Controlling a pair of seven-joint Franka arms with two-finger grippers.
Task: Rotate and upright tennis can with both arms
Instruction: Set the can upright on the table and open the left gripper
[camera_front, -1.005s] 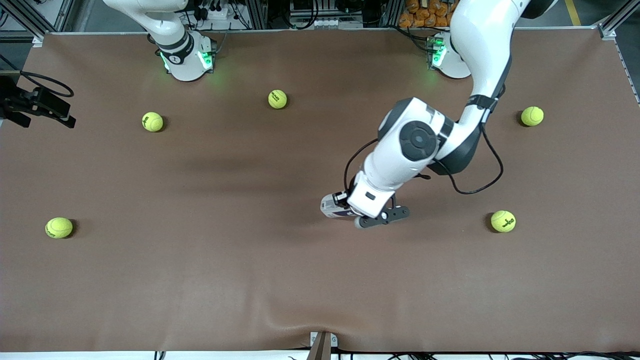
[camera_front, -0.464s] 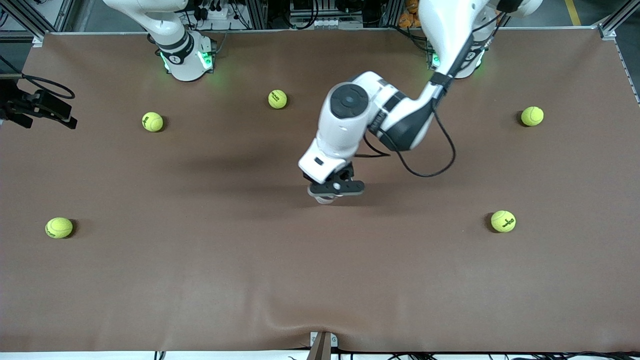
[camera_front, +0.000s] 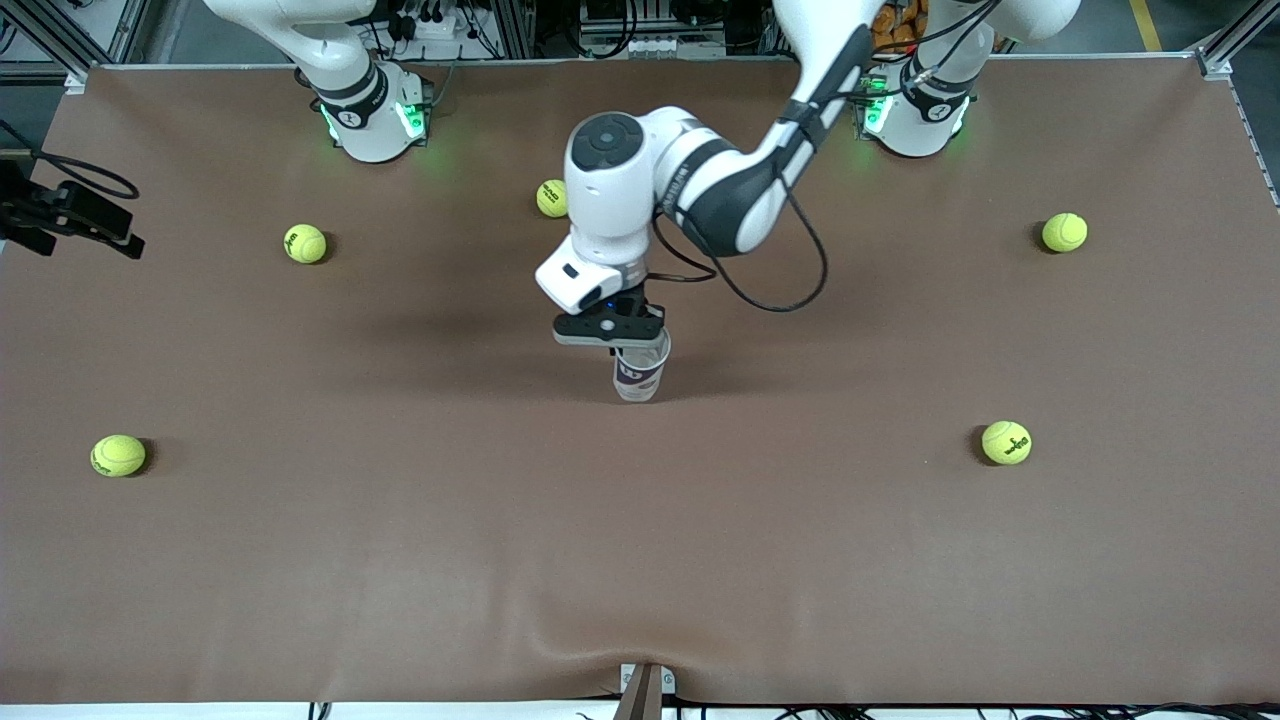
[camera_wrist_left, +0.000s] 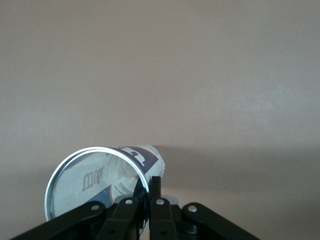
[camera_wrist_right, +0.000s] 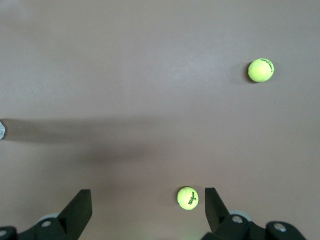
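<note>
The tennis can (camera_front: 640, 372) is a clear tube with a white and dark-blue label and a silvery rim. It stands about upright at the middle of the brown mat, open mouth up. My left gripper (camera_front: 612, 333) is shut on the can's rim at the top. In the left wrist view the fingertips (camera_wrist_left: 156, 186) pinch the can (camera_wrist_left: 100, 180) wall, one inside and one outside. My right gripper (camera_front: 100, 225) waits high at the right arm's end of the table. It is open and empty (camera_wrist_right: 147, 197).
Several yellow-green tennis balls lie scattered on the mat (camera_front: 400, 560): one (camera_front: 305, 243) near the right arm's base, one (camera_front: 551, 198) beside the left forearm, one (camera_front: 1006, 442) and one (camera_front: 1064, 232) toward the left arm's end, one (camera_front: 118, 455) toward the right arm's end.
My left arm has swung the can from tipped on its side up to standing and carried it toward the robots' bases. My right gripper has barely moved.
</note>
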